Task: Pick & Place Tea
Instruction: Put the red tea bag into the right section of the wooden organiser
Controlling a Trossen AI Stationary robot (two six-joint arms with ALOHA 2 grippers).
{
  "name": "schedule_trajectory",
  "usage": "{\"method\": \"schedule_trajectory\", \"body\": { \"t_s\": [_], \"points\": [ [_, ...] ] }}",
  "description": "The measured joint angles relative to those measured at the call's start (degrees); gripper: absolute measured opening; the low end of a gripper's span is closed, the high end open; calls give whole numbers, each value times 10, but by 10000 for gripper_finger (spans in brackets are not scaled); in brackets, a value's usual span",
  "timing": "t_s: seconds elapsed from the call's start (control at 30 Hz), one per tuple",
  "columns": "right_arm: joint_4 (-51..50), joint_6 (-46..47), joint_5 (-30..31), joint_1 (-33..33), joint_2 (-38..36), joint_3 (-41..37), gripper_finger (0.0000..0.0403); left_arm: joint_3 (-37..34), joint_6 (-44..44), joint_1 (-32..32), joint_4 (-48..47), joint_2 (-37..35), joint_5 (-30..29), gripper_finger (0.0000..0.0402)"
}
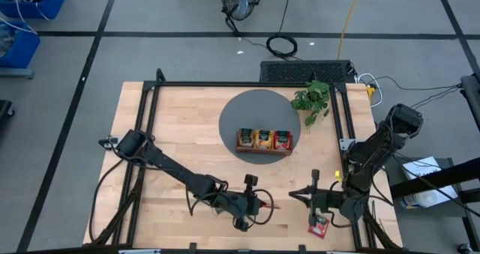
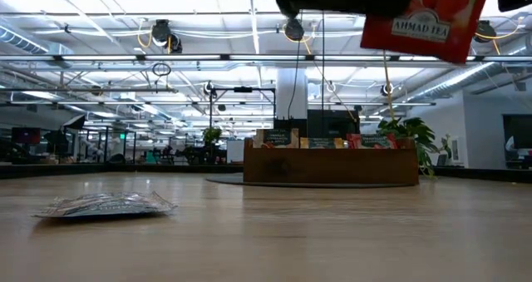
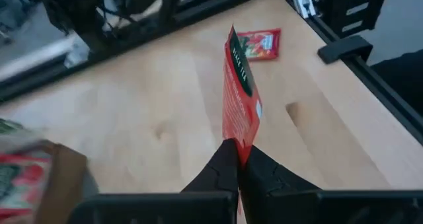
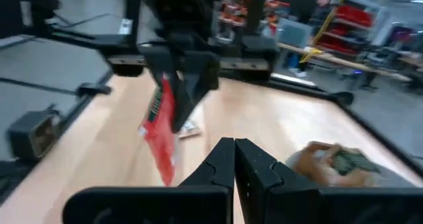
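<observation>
Two grippers work near the surface's front edge in the high view; the tray lies far, centre. Lift clear before swinging toward the red compartment, I judge. Low view: red sachet hangs aloft. Left wrist view: left gripper pinches it by a corner. Right wrist view: right gripper shut, empty.

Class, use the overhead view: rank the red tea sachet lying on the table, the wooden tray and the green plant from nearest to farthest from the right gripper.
1. Red tea sachet: just below the right gripper, at the table's near edge.
2. Wooden tray: on the grey mat, mid-table.
3. Green plant: far side, beyond the tray.
</observation>
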Motion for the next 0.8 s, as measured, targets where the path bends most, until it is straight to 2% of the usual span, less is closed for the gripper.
{"method": "schedule_trajectory", "body": {
  "t_s": [0.17,0.27,0.63,0.8],
  "points": [
    [36,-23,-87,-6,0,-6,0,-14,-27,13,44,0,46,6],
    [55,-30,-110,-9,0,-13,0,-16,-20,16,41,0,51,3],
    [144,-12,-110,-32,0,-68,2,-17,6,19,28,-5,18,3],
    [146,29,-143,-54,0,-84,30,-17,-5,22,27,-5,13,6]
  ]
}}
